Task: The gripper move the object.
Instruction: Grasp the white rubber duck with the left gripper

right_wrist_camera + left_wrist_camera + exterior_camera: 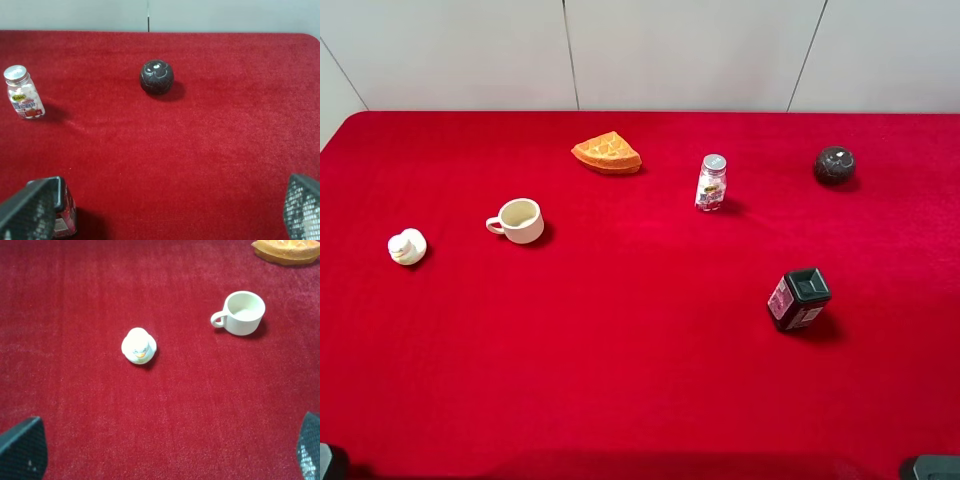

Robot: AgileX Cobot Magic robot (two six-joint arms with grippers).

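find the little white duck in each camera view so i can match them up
Exterior high: the white duck sits at the far left of the picture, left of the cream mug.
Left wrist: the white duck is near the picture's middle, apart from the cream mug.
Right wrist: not in it.
Shared landmark: the cream mug, the duck's nearest neighbour in both views that show it.

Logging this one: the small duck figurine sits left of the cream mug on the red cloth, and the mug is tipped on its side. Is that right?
Not quite: the mug stands upright, opening facing up, as the exterior high view shows. The duck figurine does sit left of it on the red cloth.
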